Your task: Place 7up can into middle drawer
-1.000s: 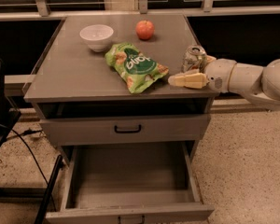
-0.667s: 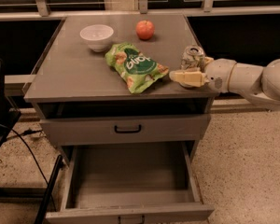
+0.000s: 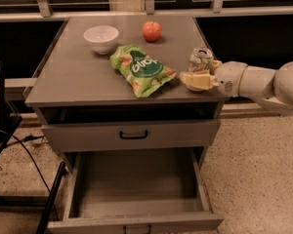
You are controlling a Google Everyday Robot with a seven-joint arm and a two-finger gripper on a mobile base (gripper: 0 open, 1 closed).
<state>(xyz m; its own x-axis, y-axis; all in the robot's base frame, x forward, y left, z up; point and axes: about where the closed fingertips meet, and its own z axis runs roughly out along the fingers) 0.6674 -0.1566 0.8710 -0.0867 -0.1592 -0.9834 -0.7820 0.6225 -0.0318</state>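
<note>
The 7up can (image 3: 200,60), silvery with green print, stands upright on the right edge of the grey cabinet top (image 3: 78,77). My gripper (image 3: 204,73) reaches in from the right on a white arm and is shut on the can, one cream finger (image 3: 195,80) in front of its base and the other behind it. The middle drawer (image 3: 136,184) is pulled open below, a grey tray with nothing in it.
A green crisp bag (image 3: 140,69) lies just left of the can. A white bowl (image 3: 101,37) and a red apple (image 3: 151,30) sit at the back. A closed drawer front with a black handle (image 3: 133,135) is above the open drawer. Black cables and a stand (image 3: 10,130) are at left.
The gripper has edged slightly toward the can and its front finger has closed in on it. The can stays standing in the same place.
</note>
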